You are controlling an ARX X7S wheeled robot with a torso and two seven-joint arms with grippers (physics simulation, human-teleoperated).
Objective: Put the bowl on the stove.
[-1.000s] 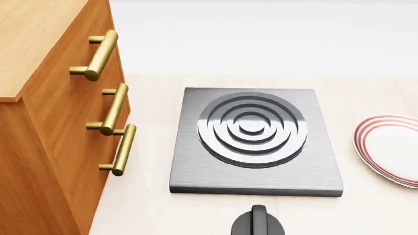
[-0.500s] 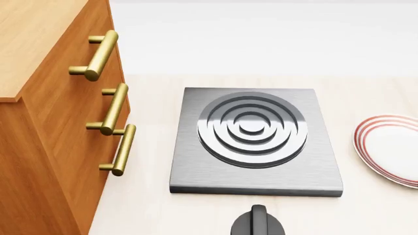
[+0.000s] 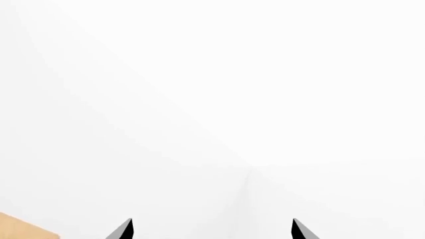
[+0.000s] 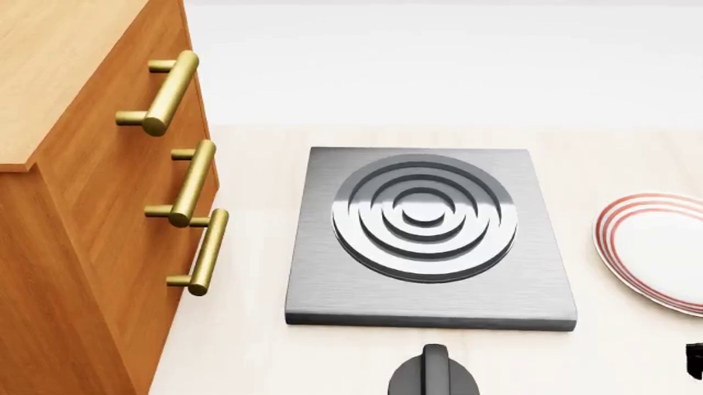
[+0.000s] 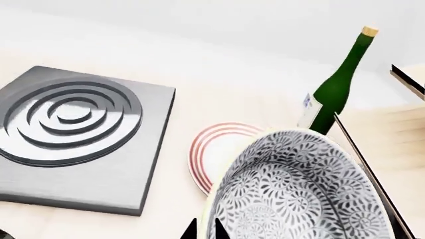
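Left wrist view: the left gripper (image 3: 211,231) shows two dark fingertips spread apart against blank white, grasping nothing.

Head view: the stove (image 4: 430,237) lies flat on a pale counter (image 4: 255,346), between a wooden cabinet (image 4: 77,206) and a red-ringed plate (image 4: 656,247). A black knob (image 4: 435,374) sits just in front.

Right wrist view: the speckled bowl (image 5: 299,189) fills the foreground close to the camera, overlapping the plate in the picture, with a green bottle (image 5: 335,84) behind. The right gripper (image 5: 204,230) grasps it.

The left tool (image 3: 211,230) points at blank white with its tips spread apart, holding nothing between them.

stove (image 4: 430,284): brushed metal | cabinet (image 4: 77,214): wood, brass handles | bottle (image 5: 335,87): glossy glass
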